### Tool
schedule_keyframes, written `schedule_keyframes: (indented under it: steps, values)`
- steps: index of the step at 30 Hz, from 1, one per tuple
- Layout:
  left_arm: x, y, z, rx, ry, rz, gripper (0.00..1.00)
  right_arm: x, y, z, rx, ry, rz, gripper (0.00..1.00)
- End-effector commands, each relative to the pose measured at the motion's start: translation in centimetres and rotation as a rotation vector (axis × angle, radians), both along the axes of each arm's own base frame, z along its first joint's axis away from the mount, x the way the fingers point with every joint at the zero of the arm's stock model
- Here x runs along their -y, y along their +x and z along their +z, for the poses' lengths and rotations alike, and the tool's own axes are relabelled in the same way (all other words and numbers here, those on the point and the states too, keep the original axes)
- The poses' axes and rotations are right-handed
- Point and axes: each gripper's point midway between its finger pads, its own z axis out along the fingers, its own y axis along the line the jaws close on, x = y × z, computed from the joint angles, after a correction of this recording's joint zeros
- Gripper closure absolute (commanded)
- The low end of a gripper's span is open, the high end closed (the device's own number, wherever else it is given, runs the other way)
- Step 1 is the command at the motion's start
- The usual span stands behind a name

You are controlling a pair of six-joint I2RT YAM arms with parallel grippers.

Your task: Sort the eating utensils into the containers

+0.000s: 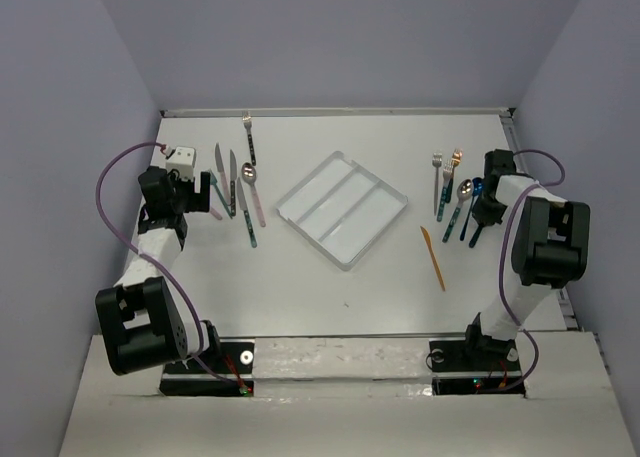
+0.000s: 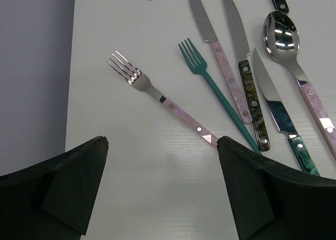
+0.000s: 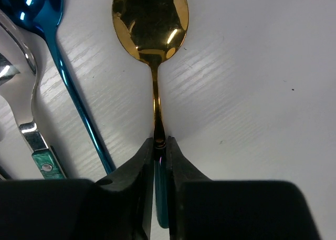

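Because the right gripper (image 3: 160, 161) is clamping the gold spoon (image 3: 150, 19) only by its slim handle on the bench (image 3: 262, 93), the spoon is likely risking pivoting when lifted; the left gripper (image 2: 163, 192) is hanging spread over a fork (image 2: 157, 95).

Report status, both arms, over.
Right gripper shut on gold spoon handle. Left gripper open over pink-handled fork. Tray empty. Blue spoon close beside the right gripper.

gold spoon (image 3: 151, 19), teal handle | blue spoon (image 3: 44, 11) | teal fork (image 2: 217, 93) | pink-handled fork (image 2: 163, 99) | orange knife (image 1: 433, 257) | whitish tray (image 1: 345, 212)
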Motion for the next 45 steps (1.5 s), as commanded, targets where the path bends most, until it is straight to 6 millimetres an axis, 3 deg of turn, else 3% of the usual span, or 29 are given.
schedule_keyframes:
  steps: [1,2,4,7,12,13,14,15,18,19,20,21,22,23,25,26,27,29,30,31,32,33,37,40,43,45]
  values:
    - [-0.2,0.3,2.0,0.074,0.033,-0.002,0.01,1.1,-2.9,-1.2,-0.094,-0.055,-0.043,0.94]
    - [-0.2,0.3,2.0,0.074,0.033,-0.007,0.01,1.2,-2.9,-0.9,-0.087,-0.063,-0.049,1.0]
    - [-0.1,0.3,2.0,0.075,0.033,-0.011,0.01,1.2,-2.9,-0.5,-0.074,-0.064,-0.052,1.0]
    - [-0.1,0.2,2.0,0.075,0.034,-0.011,0.01,1.4,-2.6,1.8,0.0,-0.084,-0.075,1.0]
    - [0.5,0.1,1.9,0.078,0.022,-0.041,0.01,0.1,-0.4,10.4,0.332,-0.023,-0.106,1.0]
    - [0.6,0.2,1.9,0.078,0.017,-0.045,0.01,-0.6,-0.1,13.8,0.459,0.009,-0.113,1.0]
    - [0.7,0.2,1.9,0.079,0.014,-0.047,0.01,-1.3,0.2,15.7,0.53,0.012,-0.104,1.0]
    - [0.7,0.2,1.9,0.079,0.013,-0.049,0.01,-3.4,0.8,18.7,0.639,0.023,-0.066,1.0]
    - [0.7,0.2,2.0,0.082,0.014,-0.049,0.01,-7.1,1.9,22.7,0.763,0.037,-0.016,1.0]
    - [0.7,0.2,1.8,0.077,0.014,-0.047,0.01,-11.2,3.1,24.6,0.835,0.11,0.049,1.0]
    - [0.6,0.2,1.8,0.077,0.014,-0.046,0.01,-13.6,3.2,24.5,0.832,0.153,0.088,1.0]
    - [0.6,0.3,1.8,0.076,0.014,-0.046,0.01,-16.4,4.4,26.2,0.918,0.236,0.113,1.0]
    - [0.7,0.3,1.7,0.076,0.013,-0.046,0.01,-20.9,4.4,26.7,0.943,0.325,0.193,1.0]
    - [0.6,0.2,1.6,0.071,0.014,-0.042,0.01,-24.1,5.5,27.6,1.009,0.417,0.242,1.0]
    - [0.5,0.2,1.5,0.069,0.018,-0.037,0.01,-28.9,6.1,28.3,1.062,0.574,0.258,1.0]
    - [0.3,0.1,1.5,0.068,0.022,-0.03,0.01,-32.8,6.1,26.8,1.035,0.622,0.314,1.0]
    - [0.3,0.0,1.5,0.066,0.025,-0.028,0.01,-34.9,6.7,28.4,1.081,0.663,0.33,1.0]
    - [0.1,-0.1,1.6,0.068,0.032,-0.02,0.01,-38.7,7.0,27.9,1.06,0.696,0.351,1.0]
    - [0.1,-0.1,1.5,0.067,0.033,-0.018,0.01,-40.6,8.0,25.3,1.005,0.703,0.36,1.0]
    - [0.1,-0.2,1.4,0.064,0.034,-0.017,0.01,-42.1,8.5,26.3,1.011,0.765,0.348,1.0]
    - [0.0,-0.2,1.4,0.065,0.038,-0.017,0.01,-43.4,8.7,25.5,0.976,0.812,0.356,1.0]
    - [0.0,-0.2,1.3,0.062,0.038,-0.015,0.01,-44.5,9.4,23.1,0.923,0.831,0.34,1.0]
    - [-0.3,-0.4,1.3,0.062,0.05,-0.004,0.01,-46.9,10.3,21.0,0.853,0.903,0.296,1.0]
    - [-0.3,-0.4,1.0,0.06,0.054,-0.006,0.01,-47.3,10.4,19.3,0.796,0.945,0.216,1.0]
    - [-0.3,-0.4,0.9,0.058,0.054,-0.005,0.01,-47.7,10.6,16.3,0.726,0.981,0.116,1.0]
    - [-0.3,-0.4,0.9,0.058,0.057,-0.005,0.01,-48.1,11.0,15.8,0.709,0.983,0.101,1.0]
